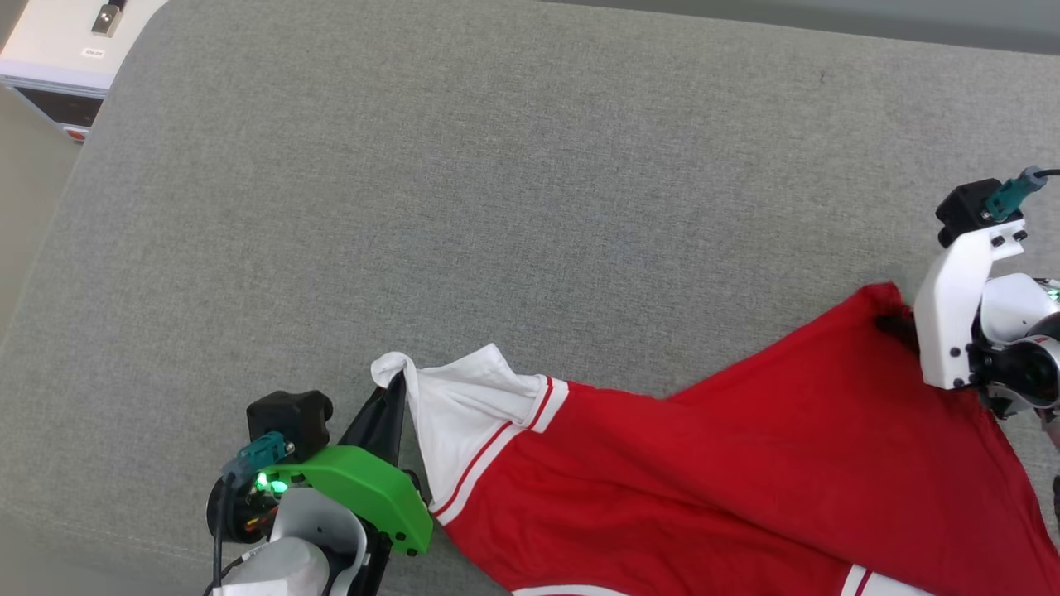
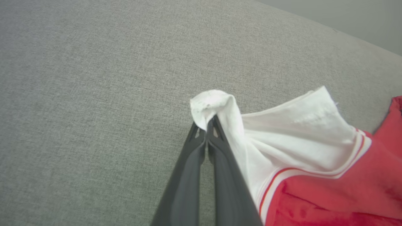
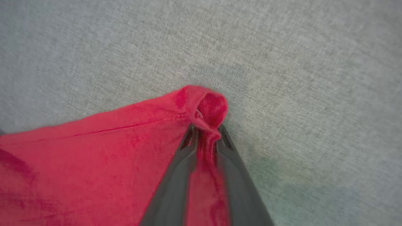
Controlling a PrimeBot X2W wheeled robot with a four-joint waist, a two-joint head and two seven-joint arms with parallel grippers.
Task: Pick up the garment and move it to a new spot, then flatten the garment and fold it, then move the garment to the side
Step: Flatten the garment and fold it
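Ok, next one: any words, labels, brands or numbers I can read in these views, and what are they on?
No text here is readable.
On the white box past the corner of the grey cushion: a small label, too small to read.
On the garment: only red stripes on the white trim, no lettering on the part in view.
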